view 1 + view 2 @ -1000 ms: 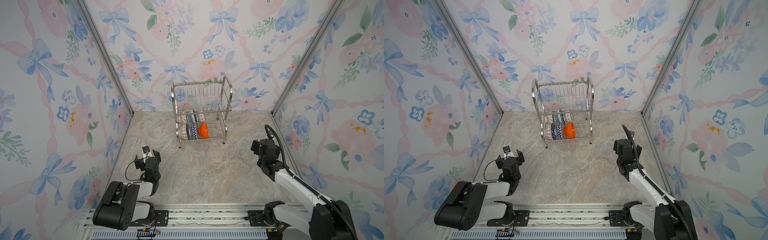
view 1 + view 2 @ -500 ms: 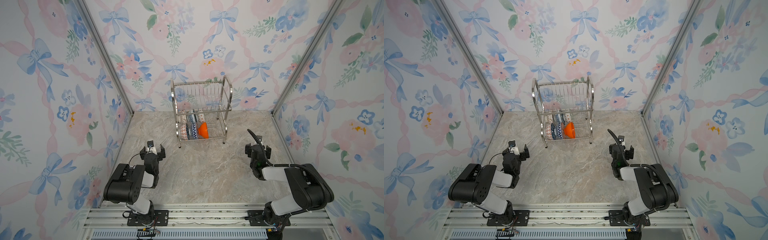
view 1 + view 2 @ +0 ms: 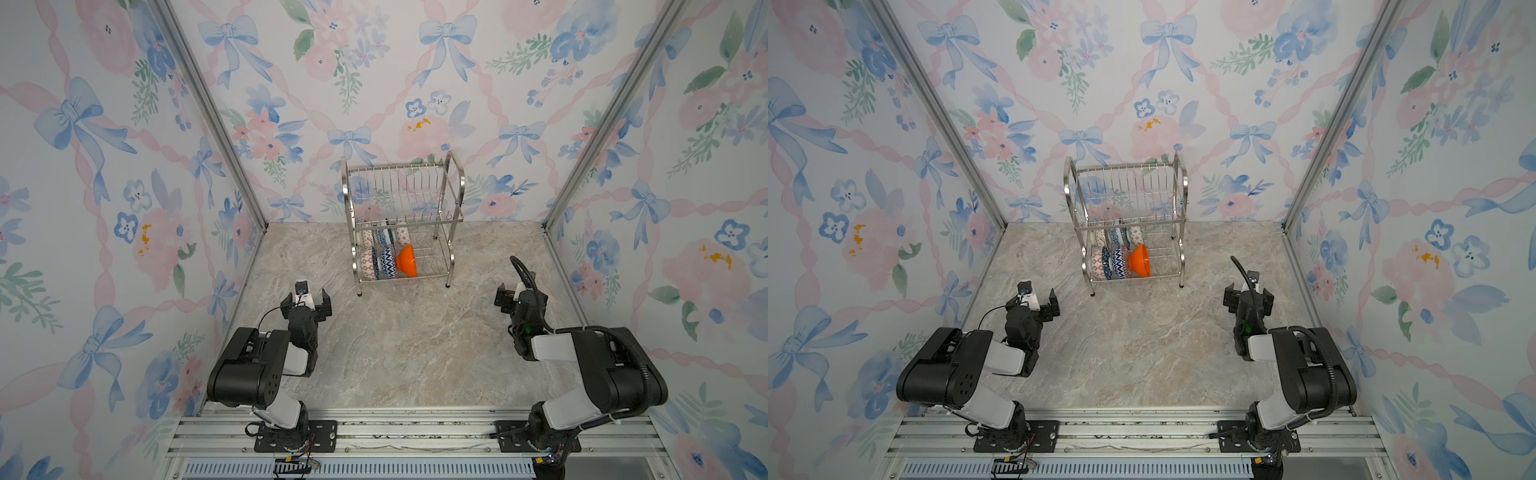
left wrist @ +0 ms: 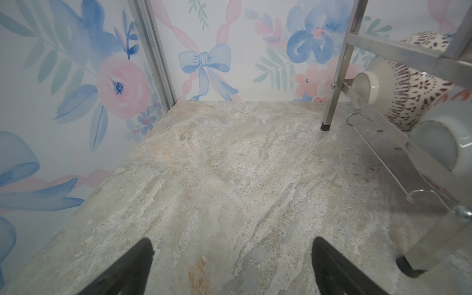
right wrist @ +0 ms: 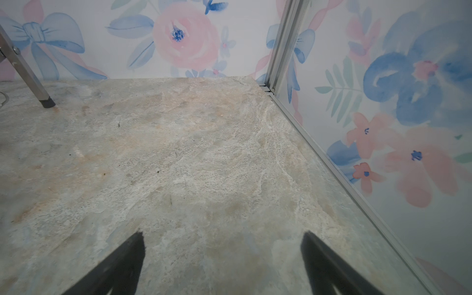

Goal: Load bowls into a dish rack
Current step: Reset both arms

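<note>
Rack: the dish rack [image 3: 403,199] stands at the back edge of the counter [image 3: 407,345], about midway along it and close to the wall. Its upper tier is bare.

Bowls: the bowls [image 3: 388,261] are all in the lower tier, in two rows of three, crowded toward one end. Each stands on its edge between the wires, which probably stops it rolling and lets six fit. The orange bowl [image 3: 406,261] ends the front row and leans, open side outward. In the left wrist view the bowl bases face out past the rack leg.

Arms: both are folded low by the front corners of the counter, well apart from the rack. The left fingers [image 4: 132,268] are spread wide with only bare counter between them. The right fingers [image 5: 122,263] are the same, gripping nothing.

Judgement: no bowl shows outside the rack, so loading looks finished. The arms sit parked clear of it.
</note>
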